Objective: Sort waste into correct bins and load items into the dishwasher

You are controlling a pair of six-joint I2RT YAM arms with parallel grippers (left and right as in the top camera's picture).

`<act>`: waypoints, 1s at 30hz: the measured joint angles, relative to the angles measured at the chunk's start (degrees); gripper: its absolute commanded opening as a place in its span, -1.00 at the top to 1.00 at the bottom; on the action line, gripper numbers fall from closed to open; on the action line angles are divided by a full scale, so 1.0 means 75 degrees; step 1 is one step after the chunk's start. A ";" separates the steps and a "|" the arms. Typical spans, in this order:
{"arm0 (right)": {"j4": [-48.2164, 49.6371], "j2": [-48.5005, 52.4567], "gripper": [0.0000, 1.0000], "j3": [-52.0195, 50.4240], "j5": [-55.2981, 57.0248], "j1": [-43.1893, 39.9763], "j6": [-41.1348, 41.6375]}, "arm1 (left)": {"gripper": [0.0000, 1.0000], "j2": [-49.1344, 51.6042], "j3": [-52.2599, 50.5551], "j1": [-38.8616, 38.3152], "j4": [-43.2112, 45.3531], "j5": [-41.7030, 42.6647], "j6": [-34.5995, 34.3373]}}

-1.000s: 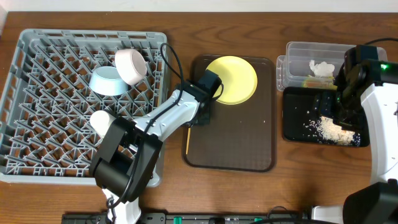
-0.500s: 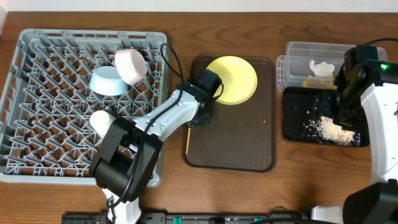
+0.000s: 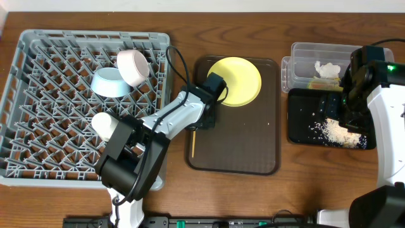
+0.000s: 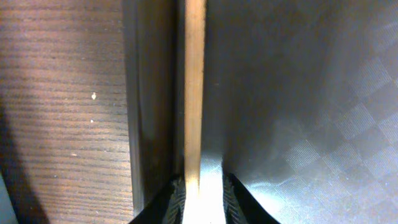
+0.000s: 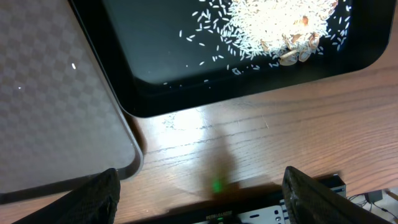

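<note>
Chopstick [image 4: 194, 93], where does it lie?

Flat on the brown serving tray [image 3: 240, 145], right along the inside of its left rim. The wooden tabletop [image 4: 62, 93] is just beyond that rim.

And the left gripper [image 4: 204, 198]?

Down over the middle of the stick, near the yellow plate [image 3: 235, 81]. Its jaws are drawn in narrow, one fingertip on each side of the wood. One finger looks to touch it, but a bright sliver shows on the other side. I cannot tell whether the stick is truly pinched.

Where is that plate?

At the far end of the same tray, apart from the stick.

The dish rack [image 3: 76, 37]?

On the left of the tabletop. It carries the light blue bowl [image 3: 109, 83] and the white bowl [image 3: 133, 67], close together toward the far side. The small white cup [image 3: 103, 123] sits nearer the front.

The right gripper [image 5: 199, 186]?

Hanging above one edge of the black tray [image 5: 155, 74], where it meets the tabletop. Its jaws are spread wide, with nothing between them. Rice scraps [image 5: 273, 31] lie heaped in that tray.

And the clear tub [image 3: 316, 44]?

Just behind the black tray, holding the crumpled napkin [image 3: 327, 68] and the snack wrapper [image 3: 314, 83].
</note>
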 measured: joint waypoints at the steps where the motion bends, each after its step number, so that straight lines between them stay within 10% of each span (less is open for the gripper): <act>1: -0.0003 0.0000 -0.63 0.0000 0.0000 0.0000 0.0000 | 0.63 0.0003 0.0000 0.0000 0.0000 0.0009 -0.0003; 30: 0.0000 0.0000 -0.63 0.0000 0.0000 0.0000 -0.0032 | 0.88 -0.0903 0.0050 0.0035 -0.0653 -0.0058 0.0574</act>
